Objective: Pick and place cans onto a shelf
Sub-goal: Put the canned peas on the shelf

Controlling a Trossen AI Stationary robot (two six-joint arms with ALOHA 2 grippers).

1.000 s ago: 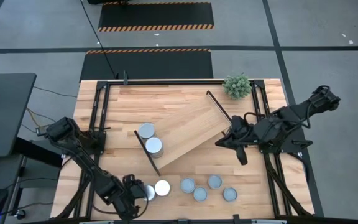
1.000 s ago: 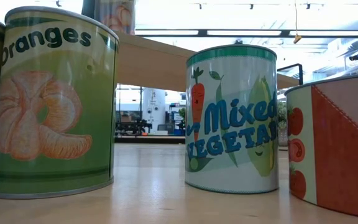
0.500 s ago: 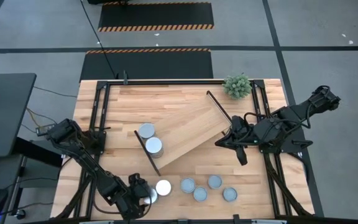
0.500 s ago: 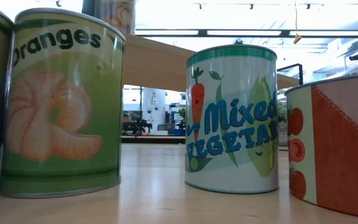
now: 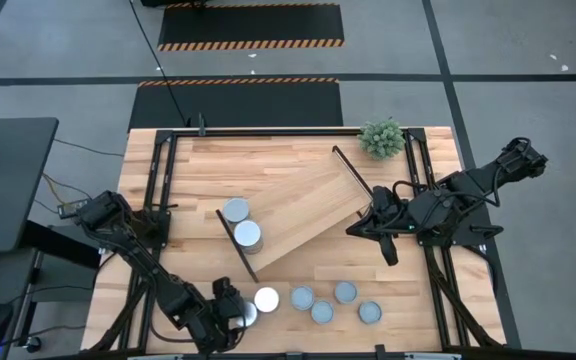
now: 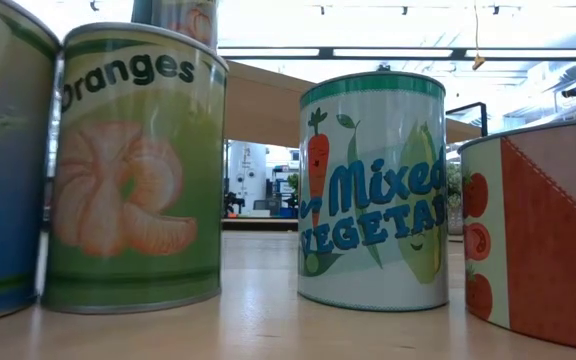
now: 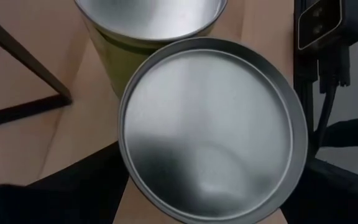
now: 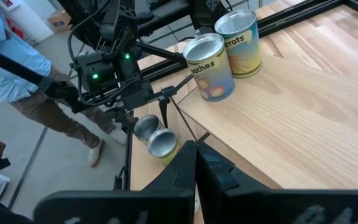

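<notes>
My left gripper [image 5: 230, 305] is at the near left of the table, open around a silver-topped can [image 7: 210, 124] with a blue side [image 6: 3, 170]. That can stands against the Oranges can [image 6: 133, 170], which has a white top [image 5: 266, 299]. Several more cans [image 5: 322, 312] stand on their bases along the near edge. On the slanted wooden shelf [image 5: 303, 205], two cans [image 5: 248, 236] stand at its left end. My right gripper [image 5: 351, 231] hangs shut and empty above the shelf's right end. My left gripper has the can between its two fingers, one dark finger [image 7: 86, 186] on each side of the round wall just under the top rim [image 7: 126, 180]. The fingers slant down at it from the table's left. Its base looks to be on the table.
The Mixed Vegetables can [image 6: 373, 190] and a tomato can [image 6: 538, 230] stand to the right of the Oranges can. A small green plant [image 5: 382, 138] is at the far right corner. Black frame rails [image 5: 158, 180] run along both sides. A person [image 8: 17, 74] stands beyond the table's near edge.
My left gripper has swung a little toward the table's right edge and turned at the wrist, taking its can along. That can has come against the Oranges can, which has slid along the table toward the right.
</notes>
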